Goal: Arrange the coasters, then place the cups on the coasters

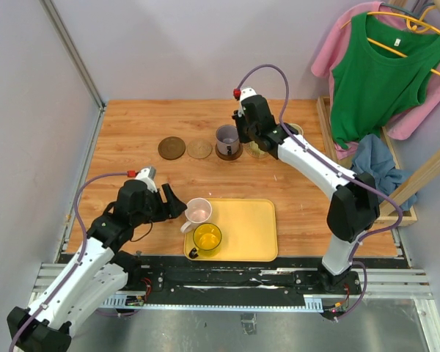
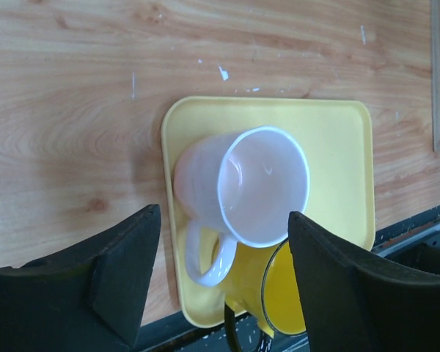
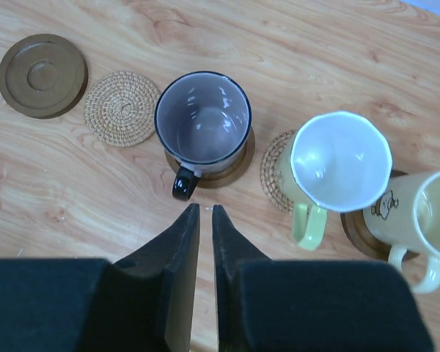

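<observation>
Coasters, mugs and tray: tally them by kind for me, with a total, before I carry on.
Dark brown coasters: 3
Woven tan coasters: 2
Mugs: 5
Yellow tray: 1
Total: 11

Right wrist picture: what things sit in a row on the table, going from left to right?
Dark brown coaster → woven tan coaster → purple-grey mug → pale green mug → cream mug.
</observation>
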`<state>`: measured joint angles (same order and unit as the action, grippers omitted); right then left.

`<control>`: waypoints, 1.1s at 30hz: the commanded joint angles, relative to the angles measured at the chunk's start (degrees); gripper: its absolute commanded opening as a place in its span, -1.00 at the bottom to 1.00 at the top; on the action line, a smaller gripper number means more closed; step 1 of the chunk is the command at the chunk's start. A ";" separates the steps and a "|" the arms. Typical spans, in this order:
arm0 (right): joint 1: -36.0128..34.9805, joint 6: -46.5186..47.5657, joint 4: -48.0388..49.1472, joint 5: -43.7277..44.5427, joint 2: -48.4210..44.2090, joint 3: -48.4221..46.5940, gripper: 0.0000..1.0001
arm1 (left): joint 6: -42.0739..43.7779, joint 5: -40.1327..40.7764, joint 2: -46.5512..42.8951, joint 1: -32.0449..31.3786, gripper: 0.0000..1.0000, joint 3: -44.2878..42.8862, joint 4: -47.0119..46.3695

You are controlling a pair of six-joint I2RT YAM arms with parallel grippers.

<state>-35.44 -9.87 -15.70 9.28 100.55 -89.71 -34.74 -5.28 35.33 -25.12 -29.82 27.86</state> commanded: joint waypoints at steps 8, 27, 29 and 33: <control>2.57 0.26 0.01 -8.64 -0.83 3.58 -0.71 | -1.57 4.04 2.67 -2.69 0.54 -9.06 16.33; 2.57 -2.30 2.97 -10.33 -10.53 12.81 -0.66 | 4.56 5.22 16.17 -8.36 0.55 -9.92 13.86; 2.59 -2.41 2.96 -10.33 -10.91 13.23 -0.65 | 5.04 5.23 16.87 -8.36 0.54 -9.77 12.44; 2.58 -2.61 2.95 -10.33 -11.24 13.96 -0.65 | 6.45 3.68 18.28 -8.43 0.54 -9.44 10.36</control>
<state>-33.43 -11.62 -13.56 -0.89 91.13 -76.77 -30.89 -0.95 52.69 -32.88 -37.95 41.76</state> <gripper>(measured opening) 0.175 0.772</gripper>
